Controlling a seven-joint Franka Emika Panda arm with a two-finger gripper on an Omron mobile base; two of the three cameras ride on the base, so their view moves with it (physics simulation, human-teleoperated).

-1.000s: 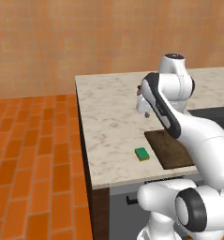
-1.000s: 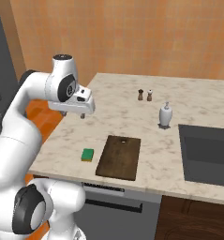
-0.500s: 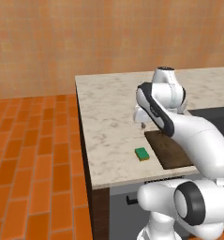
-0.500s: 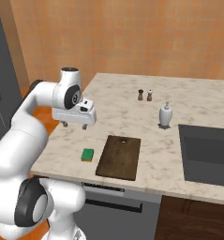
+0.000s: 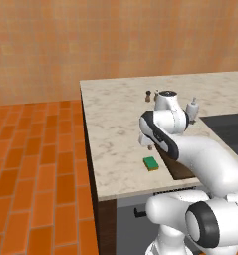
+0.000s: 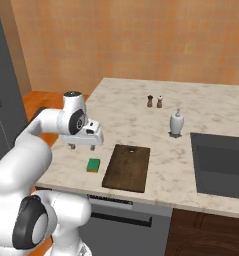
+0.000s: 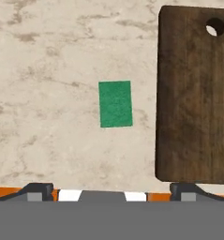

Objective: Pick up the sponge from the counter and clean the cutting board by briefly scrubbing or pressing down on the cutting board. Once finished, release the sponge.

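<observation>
The sponge [image 6: 93, 165] lies flat on the counter [image 6: 126, 120] near its front edge, green top up, just left of the dark wooden cutting board [image 6: 127, 167]. My gripper [image 6: 82, 146] hangs a little above the counter, roughly over the sponge, with its jaws wide open and nothing between them. In the hand view the sponge [image 7: 115, 103] sits between the lines of the two fingertips [image 7: 38, 190], with the cutting board [image 7: 195, 98] along the right side. From the left base view the sponge [image 5: 151, 163] shows beside my arm, which hides most of the board [image 5: 179, 169].
Two small shakers [image 6: 155, 101] and a white soap bottle [image 6: 176, 123] stand farther back on the counter. A dark recessed sink [image 6: 221, 162] lies to the right of the board. The counter's front edge runs just past the sponge; a brick floor [image 5: 36, 164] lies left.
The arm has swung down and forward, bringing the gripper from high over the counter to just above the sponge. Its jaws are still wide open. Sponge and board have not moved.
</observation>
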